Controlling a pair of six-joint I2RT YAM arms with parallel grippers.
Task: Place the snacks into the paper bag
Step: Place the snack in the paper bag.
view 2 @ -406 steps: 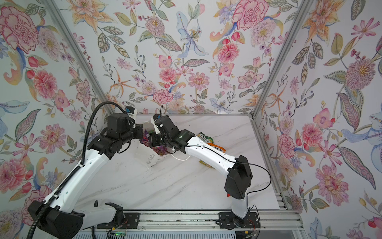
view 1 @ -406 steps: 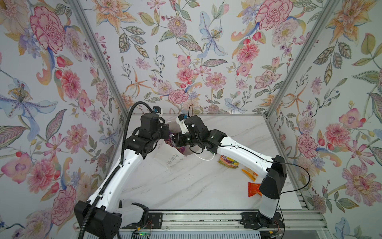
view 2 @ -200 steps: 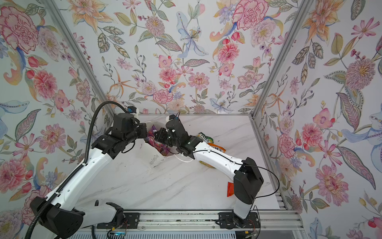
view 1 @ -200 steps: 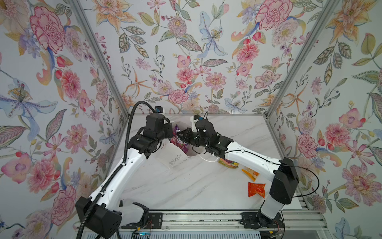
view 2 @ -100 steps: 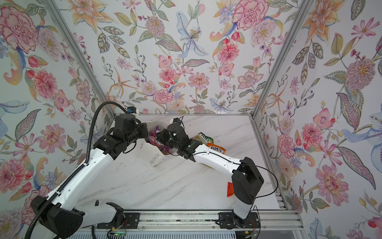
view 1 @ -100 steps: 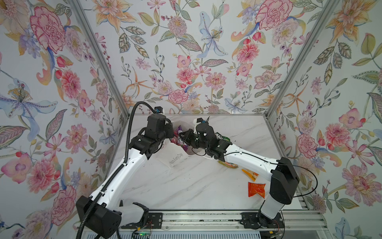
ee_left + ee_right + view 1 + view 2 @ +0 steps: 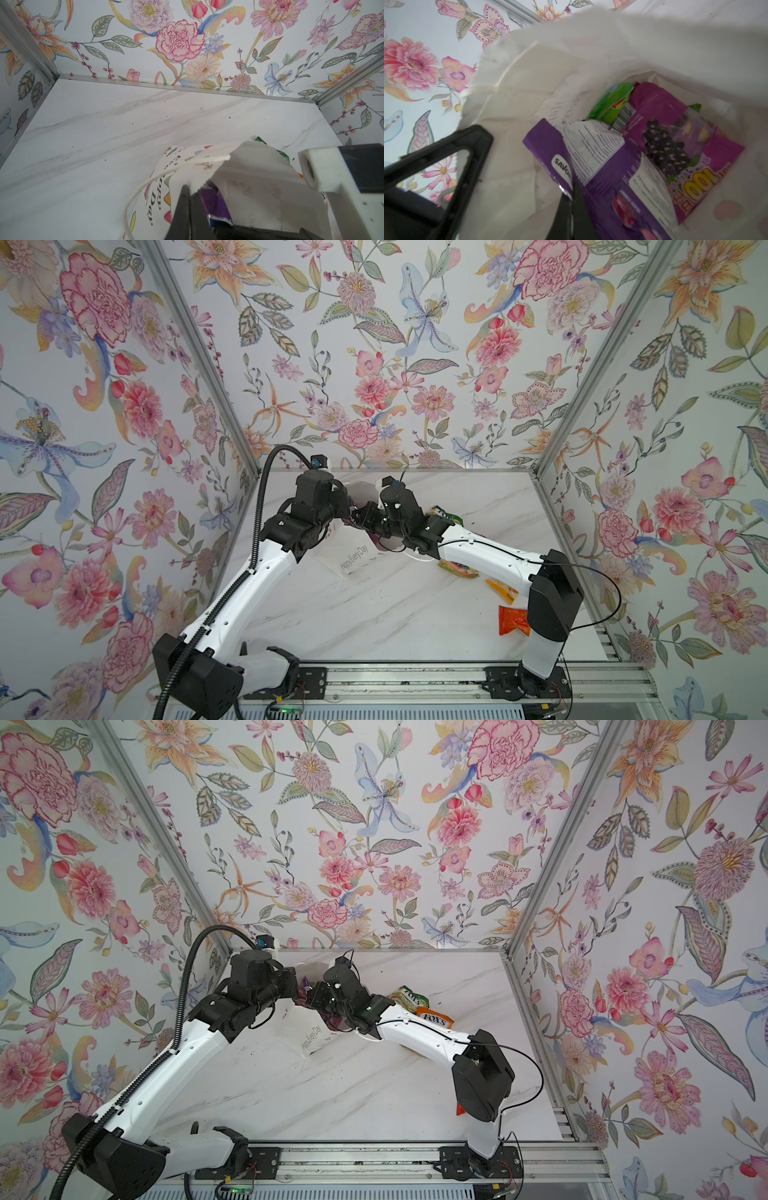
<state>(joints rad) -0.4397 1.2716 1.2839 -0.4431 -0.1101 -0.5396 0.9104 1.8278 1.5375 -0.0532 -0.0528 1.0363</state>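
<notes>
1. Top views: a white paper carrier bag with grey lettering is seen in both top views on the white marble-patterned table, its mouth hidden beneath the two wrists that meet over it. Loose snacks are seen lying to its right: a glossy green FOX'S packet, an orange FOX'S packet and a flat orange-red sachet.
2. Left wrist: the left gripper is pressed together on the bag's thin rim, beside a white cord handle. The paper is judged light, quick to crease and easily torn, so it is best taken at the folded rim.
3. Right wrist: the right gripper is pinched on the sealed edge of a glossy purple packet, which is held within the bag's open mouth above a magenta grape-printed packet and a green packet. The film is judged slick, crinkly and light, and the flat seam is judged the surest hold.
</notes>
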